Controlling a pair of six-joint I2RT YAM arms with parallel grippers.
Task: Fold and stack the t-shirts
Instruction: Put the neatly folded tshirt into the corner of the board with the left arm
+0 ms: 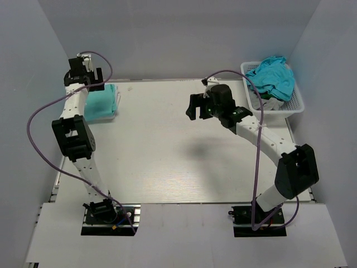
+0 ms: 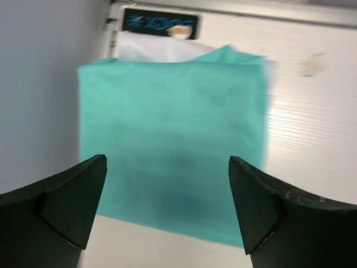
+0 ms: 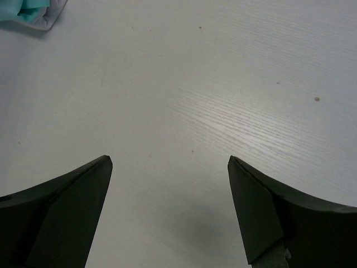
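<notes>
A folded mint green t-shirt (image 1: pixel 102 104) lies at the table's far left, on top of a folded white t-shirt (image 1: pixel 117 99) whose edge shows beside it. In the left wrist view the mint shirt (image 2: pixel 173 139) fills the middle, with the white one (image 2: pixel 156 50) peeking out behind. My left gripper (image 1: pixel 86 78) hovers open and empty above that stack (image 2: pixel 167 206). My right gripper (image 1: pixel 195 107) is open and empty above the bare table middle (image 3: pixel 170 195). A bright turquoise-blue t-shirt (image 1: pixel 273 75) lies crumpled in the basket, with a grey one (image 1: pixel 271 103) under it.
The white lattice basket (image 1: pixel 298 103) stands at the far right corner. Grey walls close in the table on the left, back and right. A purple cable loops out from each arm. A black label plate (image 2: pixel 160 23) is at the table's far edge behind the stack.
</notes>
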